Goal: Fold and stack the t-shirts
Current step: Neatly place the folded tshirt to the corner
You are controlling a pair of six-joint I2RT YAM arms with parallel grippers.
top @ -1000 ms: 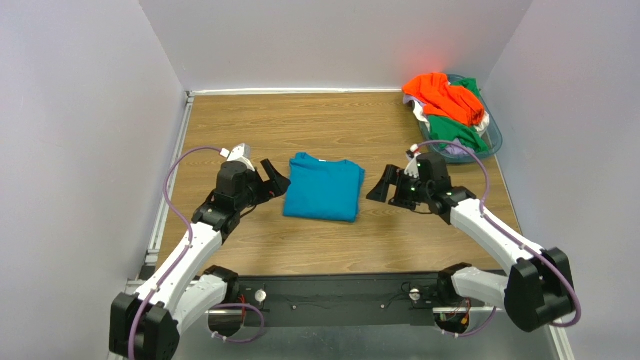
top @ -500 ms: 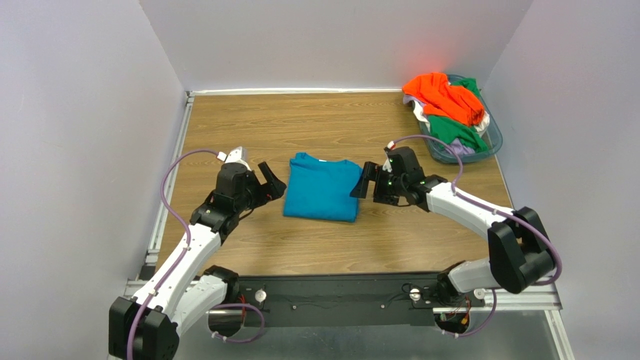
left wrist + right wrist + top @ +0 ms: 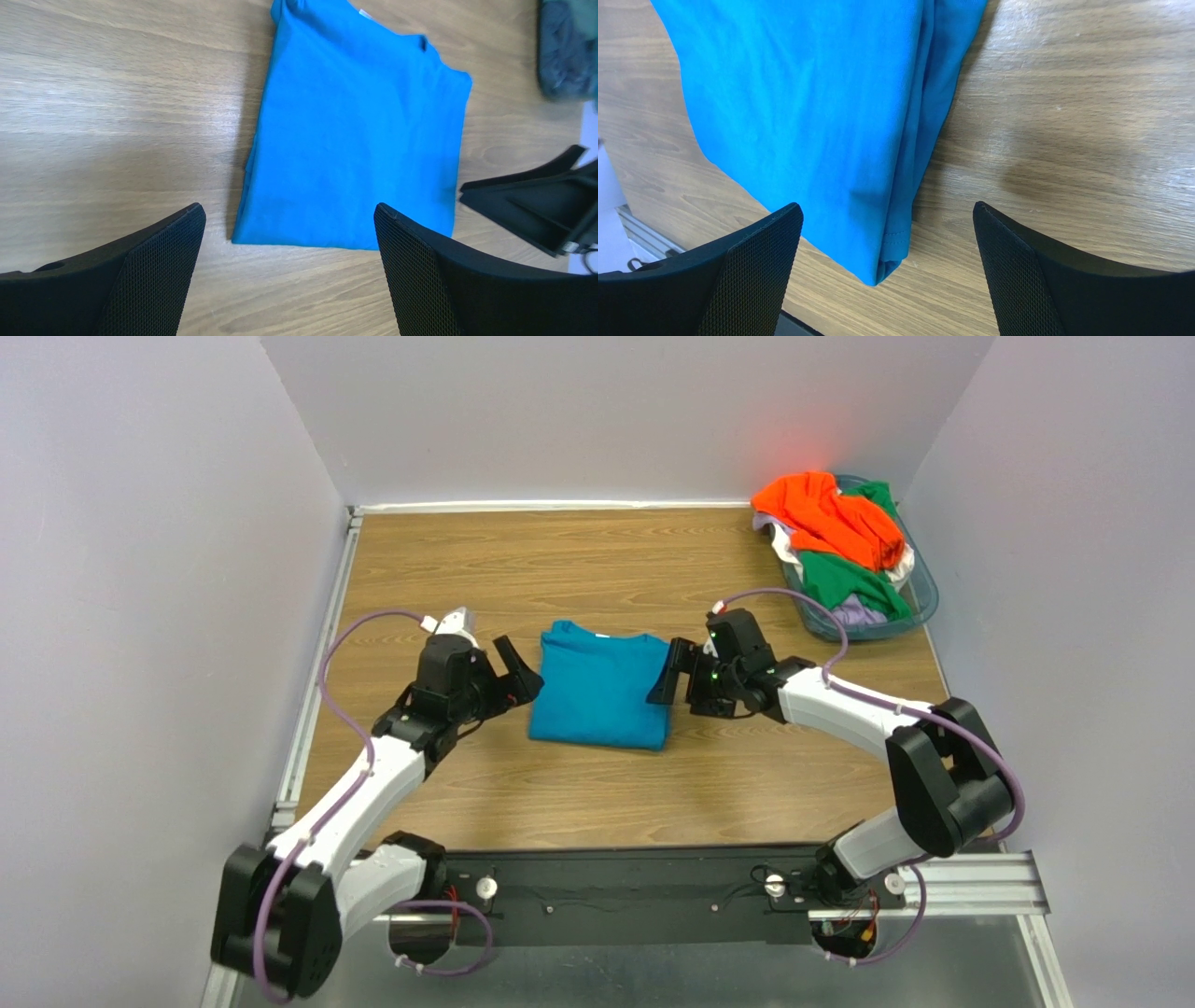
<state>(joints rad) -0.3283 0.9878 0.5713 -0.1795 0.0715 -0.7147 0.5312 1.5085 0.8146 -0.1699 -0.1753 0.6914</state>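
Both angled inward, left end effector (image 3: 516,669) and right end effector (image 3: 668,679) sit spread beside the t-shirt (image 3: 603,689).

The top camera looks down from behind over the whole table (image 3: 589,560). Both wrist cameras face the teal t-shirt (image 3: 605,689) closely; all 3 views share it.

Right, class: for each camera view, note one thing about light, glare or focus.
Top external: an orange glow tints the back wall above the orange t-shirt. Left wrist: the top-right corner is blurred, the teal t-shirt sharp. Right wrist: pale glare streaks the table.
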